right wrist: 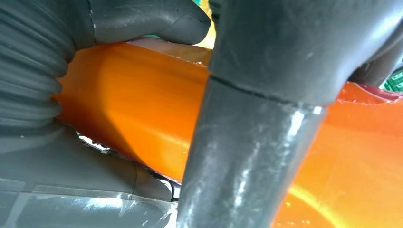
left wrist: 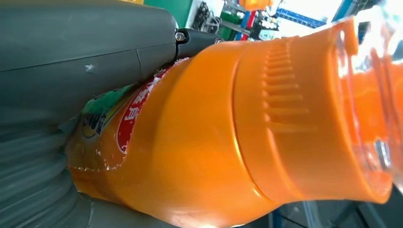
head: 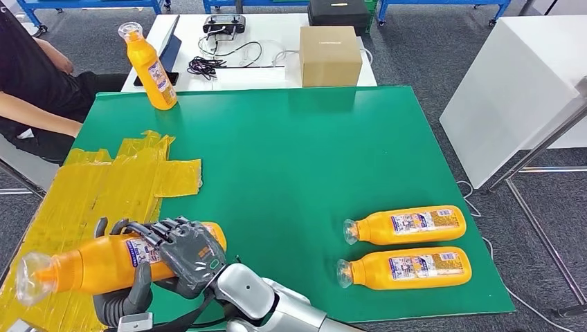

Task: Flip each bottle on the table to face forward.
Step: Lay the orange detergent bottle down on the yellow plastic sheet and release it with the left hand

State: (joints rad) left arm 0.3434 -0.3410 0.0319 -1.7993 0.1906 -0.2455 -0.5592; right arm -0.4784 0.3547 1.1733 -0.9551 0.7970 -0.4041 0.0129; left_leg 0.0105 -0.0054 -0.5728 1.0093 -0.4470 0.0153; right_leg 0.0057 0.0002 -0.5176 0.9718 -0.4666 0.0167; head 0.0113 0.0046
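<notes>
1. Right hand (right wrist: 266, 95): closed around the held bottle (head: 90, 266). In the right wrist view a thick grey finger crosses the orange body and the thumb presses on it from the other side.
2. Left hand (left wrist: 71, 57): also gripping the held bottle. In the left wrist view the thumb lies over the label end and the ribbed cover sits against the body.
3. Head view: a silver arm enters from the bottom edge, and dark fingers (head: 149, 232) curl over the held bottle's body. Which arm this is cannot be told from this view.
4. Held bottle: orange, roughly level, off the surface (head: 297, 152). Its clear cap points to the robot's left and part of the label faces up. It hangs over the near left corner, above a patch of yellow tape (head: 104, 187).
5. Rear bottle (head: 405, 225) and front bottle (head: 405, 268): both lie on their sides at the near right of the green surface. They are parallel, just beside each other but apart, with caps pointing left and labels up. They are well apart from the hands.
6. Upright bottle (head: 151, 69): stands at the far left corner of the surface, cap up.
7. Beyond the surface: a white table carries a cardboard box (head: 330, 55), a black controller (head: 223, 24) and loose cables.
8. A person's arm (head: 34, 104) shows at the far left edge.
</notes>
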